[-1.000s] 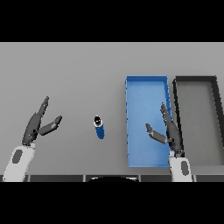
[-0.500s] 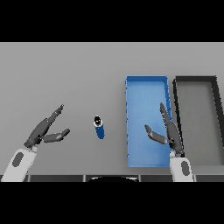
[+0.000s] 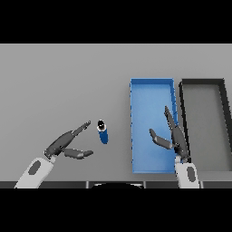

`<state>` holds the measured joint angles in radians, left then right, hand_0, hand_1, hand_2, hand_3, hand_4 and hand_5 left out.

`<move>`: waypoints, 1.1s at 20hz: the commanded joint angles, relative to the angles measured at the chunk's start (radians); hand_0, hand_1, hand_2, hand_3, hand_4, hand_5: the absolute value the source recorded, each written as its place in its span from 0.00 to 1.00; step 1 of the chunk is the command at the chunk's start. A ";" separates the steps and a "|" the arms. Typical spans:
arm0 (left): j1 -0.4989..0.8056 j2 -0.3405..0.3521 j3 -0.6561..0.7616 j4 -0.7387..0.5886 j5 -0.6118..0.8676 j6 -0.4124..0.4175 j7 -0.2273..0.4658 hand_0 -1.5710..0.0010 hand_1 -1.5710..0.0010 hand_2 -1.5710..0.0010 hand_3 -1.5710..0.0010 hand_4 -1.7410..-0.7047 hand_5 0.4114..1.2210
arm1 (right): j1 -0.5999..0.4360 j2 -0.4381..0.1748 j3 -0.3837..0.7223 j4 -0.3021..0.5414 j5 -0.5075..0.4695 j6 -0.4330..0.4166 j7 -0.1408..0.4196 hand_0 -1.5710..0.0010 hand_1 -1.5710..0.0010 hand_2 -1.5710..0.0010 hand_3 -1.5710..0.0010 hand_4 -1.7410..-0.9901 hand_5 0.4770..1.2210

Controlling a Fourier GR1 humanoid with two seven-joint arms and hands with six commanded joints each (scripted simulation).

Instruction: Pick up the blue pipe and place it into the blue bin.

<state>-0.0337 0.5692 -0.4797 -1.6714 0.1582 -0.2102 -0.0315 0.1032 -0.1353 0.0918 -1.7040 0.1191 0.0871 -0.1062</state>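
The left hand (image 3: 65, 144), fingers spread loose, has its fingertips just short of the blue pipe (image 3: 103, 131) (bare table lies all around). The right hand (image 3: 174, 136), also relaxed and empty, hangs over the blue bin (image 3: 151, 88) near its right wall, the black bin (image 3: 202, 84) just beyond.

The pipe (image 3: 103, 131) stands on the table (image 3: 63, 81), left of the first bin (image 3: 152, 90). A second bin (image 3: 204, 84) lies just beside that one on its right, both reaching back from the near edge. The left hand (image 3: 67, 144) sits near the pipe's left, not touching it. The right hand (image 3: 171, 136) hovers over the first bin's near right part.
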 commanded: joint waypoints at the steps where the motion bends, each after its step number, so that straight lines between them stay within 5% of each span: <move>1: -0.005 -0.014 -0.012 0.021 -0.009 -0.008 -0.003 1.00 1.00 1.00 1.00 0.61 0.04 | -0.006 -0.002 -0.007 0.012 -0.001 -0.003 0.001 1.00 1.00 1.00 1.00 0.64 0.19; 10: -0.127 -0.191 -0.063 0.188 -0.031 -0.023 0.027 1.00 1.00 1.00 1.00 0.60 0.04 | 0.015 -0.001 -0.012 -0.008 -0.015 0.003 0.011 1.00 1.00 1.00 1.00 0.62 0.17; 17: -0.204 -0.315 -0.077 0.318 -0.065 -0.001 -0.059 1.00 1.00 0.99 0.99 0.61 0.12 | 0.021 0.004 -0.013 -0.012 -0.012 -0.004 0.012 1.00 1.00 1.00 1.00 0.63 0.17; 19: -0.197 -0.352 -0.067 0.339 -0.038 0.005 -0.069 0.99 0.90 0.81 0.84 0.51 0.24 | 0.024 0.001 -0.014 -0.011 -0.009 -0.004 0.003 1.00 1.00 1.00 1.00 0.64 0.17; 22: -0.191 -0.390 -0.050 0.356 -0.015 0.032 -0.073 0.57 0.50 0.44 0.44 0.31 0.61 | 0.026 -0.005 -0.019 -0.008 -0.015 0.003 -0.002 1.00 1.00 1.00 1.00 0.64 0.17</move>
<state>-0.2248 0.1787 -0.5294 -1.3157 0.1436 -0.1786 -0.1083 0.1288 -0.1403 0.0729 -1.7121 0.1044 0.0897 -0.1078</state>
